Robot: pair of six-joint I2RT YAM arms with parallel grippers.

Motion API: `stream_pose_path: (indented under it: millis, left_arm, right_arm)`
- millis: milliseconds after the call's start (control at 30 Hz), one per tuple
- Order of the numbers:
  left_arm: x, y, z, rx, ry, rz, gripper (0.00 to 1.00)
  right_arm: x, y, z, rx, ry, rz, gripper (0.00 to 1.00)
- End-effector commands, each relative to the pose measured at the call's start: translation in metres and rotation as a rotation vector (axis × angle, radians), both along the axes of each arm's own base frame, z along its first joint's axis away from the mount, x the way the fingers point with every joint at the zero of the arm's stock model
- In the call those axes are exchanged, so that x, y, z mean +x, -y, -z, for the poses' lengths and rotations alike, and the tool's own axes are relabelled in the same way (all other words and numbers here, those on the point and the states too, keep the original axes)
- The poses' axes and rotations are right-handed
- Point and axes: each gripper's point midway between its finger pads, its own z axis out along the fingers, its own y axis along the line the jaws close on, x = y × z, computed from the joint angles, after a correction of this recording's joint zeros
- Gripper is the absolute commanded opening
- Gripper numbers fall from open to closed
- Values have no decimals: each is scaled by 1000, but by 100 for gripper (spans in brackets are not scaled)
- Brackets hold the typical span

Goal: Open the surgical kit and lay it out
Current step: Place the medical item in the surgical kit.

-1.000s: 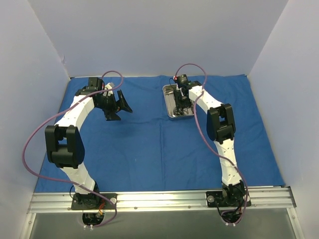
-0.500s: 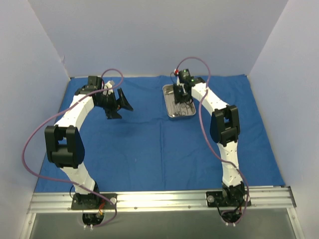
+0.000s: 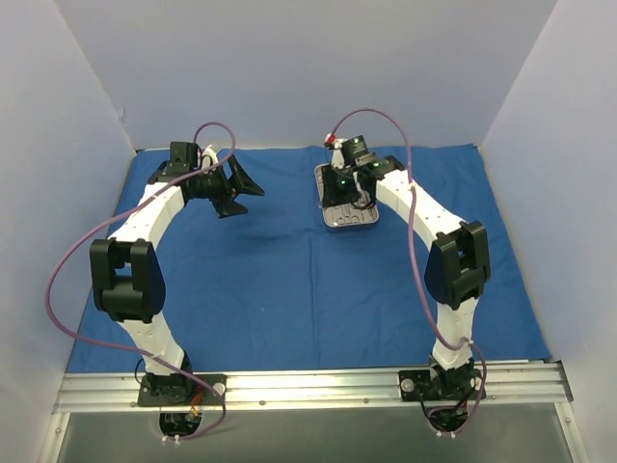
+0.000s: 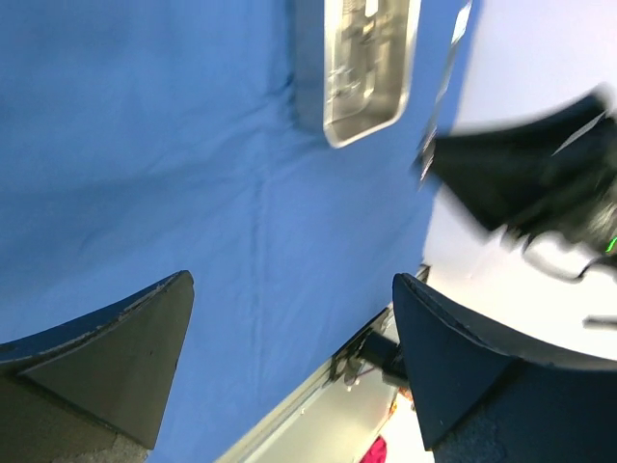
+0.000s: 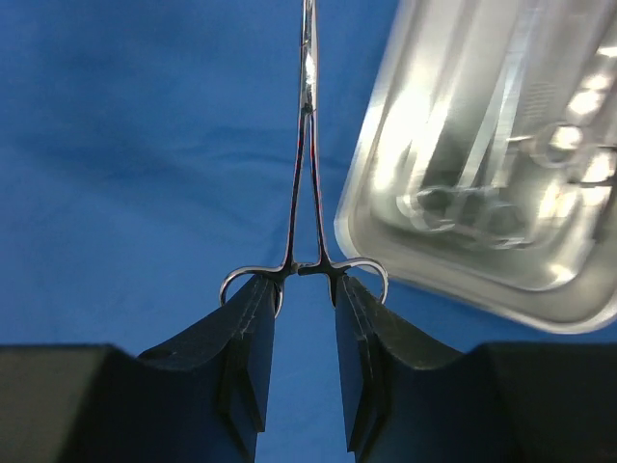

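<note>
The royal-blue cloth wrap (image 3: 289,280) lies spread flat over the table. The steel tray (image 3: 329,218) sits on it at the back centre and holds several silver ring-handled instruments (image 5: 463,203). My right gripper (image 3: 344,191) hovers over the tray's left side. In the right wrist view it (image 5: 306,285) is shut on the ring handles of slim forceps (image 5: 307,145), whose tips point away over the cloth, just left of the tray (image 5: 371,198). My left gripper (image 3: 241,185) is open and empty, raised above the cloth at the back left. In its own view (image 4: 294,289) it shows the tray (image 4: 362,68) far off.
Grey walls close in the back and both sides. A metal rail (image 3: 308,386) with both arm bases runs along the near edge. The right arm's black gripper shows at the right of the left wrist view. A faint crease (image 3: 311,260) runs down the cloth's middle.
My right gripper has moved back and left over the tray, now holding the forceps beside it. My left gripper has turned and swung a little right and back.
</note>
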Motion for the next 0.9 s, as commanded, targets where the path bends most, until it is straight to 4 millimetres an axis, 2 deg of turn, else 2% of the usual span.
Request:
stream_pose_path:
  millis: [0, 33, 100, 267, 400, 700, 867]
  left_arm:
    - [13, 15, -34, -113, 122, -9, 92]
    - [13, 17, -35, -130, 125, -11, 91]
    - [19, 22, -39, -168, 141, -31, 89]
    - [20, 39, -39, -198, 147, -35, 82]
    - [16, 47, -43, -185, 157, -36, 77]
    - [3, 51, -28, -149, 112, -42, 70]
    - [-2, 59, -25, -136, 99, -24, 63]
  right_arm:
    - [-33, -44, -54, 169, 60, -79, 0]
    - [-46, -56, -49, 175, 42, -101, 0]
    - [-55, -69, -57, 222, 49, -104, 0]
    - [-76, -102, -59, 288, 28, -116, 0]
    - [-79, -112, -58, 280, 33, -99, 0]
    - [-85, -117, -60, 276, 49, -96, 0]
    - [-83, -117, -58, 276, 49, -90, 0]
